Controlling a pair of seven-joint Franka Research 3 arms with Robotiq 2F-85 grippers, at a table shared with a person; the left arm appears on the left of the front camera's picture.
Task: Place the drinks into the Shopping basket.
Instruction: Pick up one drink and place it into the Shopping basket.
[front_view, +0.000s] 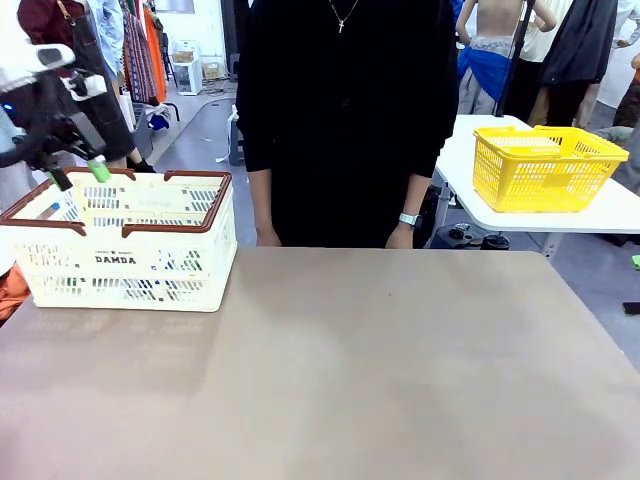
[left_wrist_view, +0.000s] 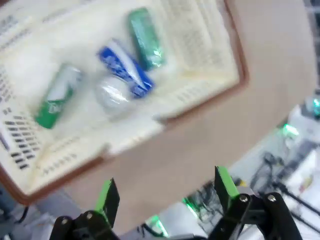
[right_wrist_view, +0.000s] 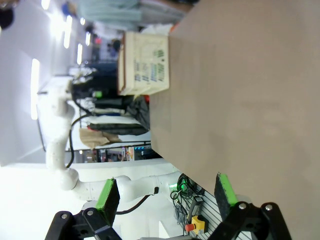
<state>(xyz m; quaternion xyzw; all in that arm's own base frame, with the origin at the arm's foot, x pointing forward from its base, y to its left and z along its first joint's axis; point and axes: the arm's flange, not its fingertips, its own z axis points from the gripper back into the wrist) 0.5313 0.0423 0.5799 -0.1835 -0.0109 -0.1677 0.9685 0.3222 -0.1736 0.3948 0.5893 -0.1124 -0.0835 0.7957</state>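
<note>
The cream-white Shopping basket (front_view: 150, 262) with its brown rim stands at the table's far left. My left gripper (front_view: 78, 176) hovers open near the basket. In the blurred left wrist view, the left gripper (left_wrist_view: 167, 195) holds nothing and the basket (left_wrist_view: 210, 75) lies below it. Inside lie a green can (left_wrist_view: 145, 37), a blue-and-white can (left_wrist_view: 125, 70) and another green can (left_wrist_view: 57, 97). A silver can top (left_wrist_view: 112, 95) shows between them, its body hidden. My right gripper (right_wrist_view: 167, 192) stands open and empty off the table's edge, far from the basket (right_wrist_view: 145, 65).
A person in black (front_view: 345, 120) stands at the table's far edge, hands down near it. A yellow mesh basket (front_view: 545, 168) sits on a white side table at the right. The tan tabletop (front_view: 380, 370) stretches right of the Shopping basket.
</note>
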